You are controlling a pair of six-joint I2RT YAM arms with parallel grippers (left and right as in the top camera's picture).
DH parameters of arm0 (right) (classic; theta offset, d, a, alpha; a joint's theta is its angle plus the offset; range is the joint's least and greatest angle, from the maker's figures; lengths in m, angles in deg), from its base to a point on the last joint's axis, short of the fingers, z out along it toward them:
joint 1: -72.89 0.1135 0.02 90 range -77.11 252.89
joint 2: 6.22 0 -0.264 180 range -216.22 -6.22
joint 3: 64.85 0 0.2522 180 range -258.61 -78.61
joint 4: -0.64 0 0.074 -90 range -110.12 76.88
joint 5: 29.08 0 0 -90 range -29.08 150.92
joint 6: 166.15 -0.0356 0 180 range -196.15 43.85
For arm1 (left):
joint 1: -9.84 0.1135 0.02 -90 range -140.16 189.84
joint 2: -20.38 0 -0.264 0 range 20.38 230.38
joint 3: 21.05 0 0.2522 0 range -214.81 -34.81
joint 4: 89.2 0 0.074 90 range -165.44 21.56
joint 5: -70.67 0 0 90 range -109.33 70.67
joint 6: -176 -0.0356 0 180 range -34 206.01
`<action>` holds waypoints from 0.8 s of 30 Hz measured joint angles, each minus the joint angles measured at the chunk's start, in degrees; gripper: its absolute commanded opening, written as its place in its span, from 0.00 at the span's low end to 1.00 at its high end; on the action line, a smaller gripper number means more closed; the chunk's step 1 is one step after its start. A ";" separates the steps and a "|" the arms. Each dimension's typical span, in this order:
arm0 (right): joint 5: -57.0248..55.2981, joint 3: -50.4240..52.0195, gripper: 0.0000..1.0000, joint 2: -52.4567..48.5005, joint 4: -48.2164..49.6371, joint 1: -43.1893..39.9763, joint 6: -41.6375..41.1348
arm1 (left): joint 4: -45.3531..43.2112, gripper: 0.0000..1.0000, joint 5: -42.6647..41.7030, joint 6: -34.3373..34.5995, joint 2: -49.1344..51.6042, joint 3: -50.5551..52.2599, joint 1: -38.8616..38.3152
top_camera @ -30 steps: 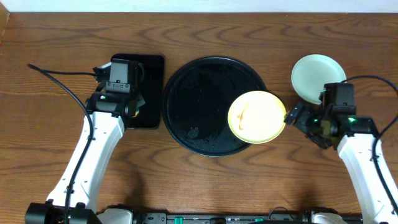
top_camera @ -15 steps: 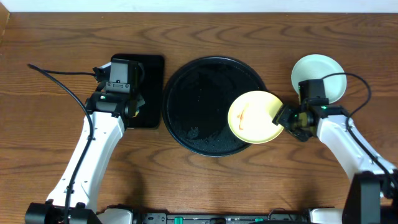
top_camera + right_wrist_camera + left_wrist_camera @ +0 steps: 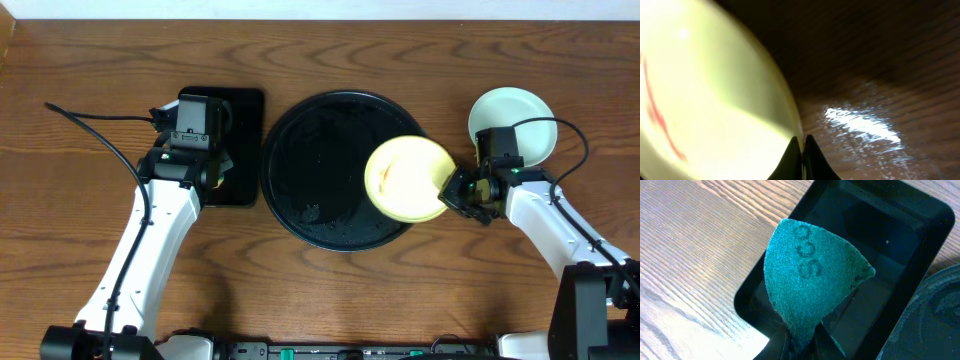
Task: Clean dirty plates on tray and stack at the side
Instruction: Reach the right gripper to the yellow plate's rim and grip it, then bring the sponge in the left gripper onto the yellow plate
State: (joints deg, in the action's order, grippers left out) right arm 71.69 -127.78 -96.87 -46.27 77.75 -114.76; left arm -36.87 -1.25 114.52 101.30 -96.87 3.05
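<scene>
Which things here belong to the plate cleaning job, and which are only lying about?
Job:
pale yellow round plastic plate
pale mint round plastic plate
large round black tray
green scouring pad

Lying about:
small black rectangular tray
black cable

Brown wooden table [image 3: 330, 290], visibly grained, with a glossy sheen (white glare in the right wrist view). Smooth, softly shiny plastic for yellow plate [image 3: 408, 178] and mint plate [image 3: 520, 110]. Rough, fibrous teal scouring pad [image 3: 810, 280]. Glossy black rectangular tray [image 3: 875, 245]; duller, mottled round tray [image 3: 320, 150].
</scene>
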 measured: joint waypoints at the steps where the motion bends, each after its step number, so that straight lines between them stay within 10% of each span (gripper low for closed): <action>1: 0.44 -0.13 0.01 0.00 0.00 0.02 0.15 | 0.00 0.08 0.00 0.00 0.00 0.00 0.00; 16: 3.58 -5.22 0.01 -0.42 7.13 10.43 2.84 | -2.05 0.07 -6.78 0.00 0.00 0.00 0.00; 24: 2.05 -5.25 0.01 -7.74 14.95 13.31 6.03 | -7.74 0.08 -24.48 -3.34 0.00 0.00 -0.96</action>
State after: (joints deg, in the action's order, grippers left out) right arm 73.74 -133.02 -104.61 -31.32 91.06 -108.73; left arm -44.61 -25.73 111.17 101.30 -96.87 2.09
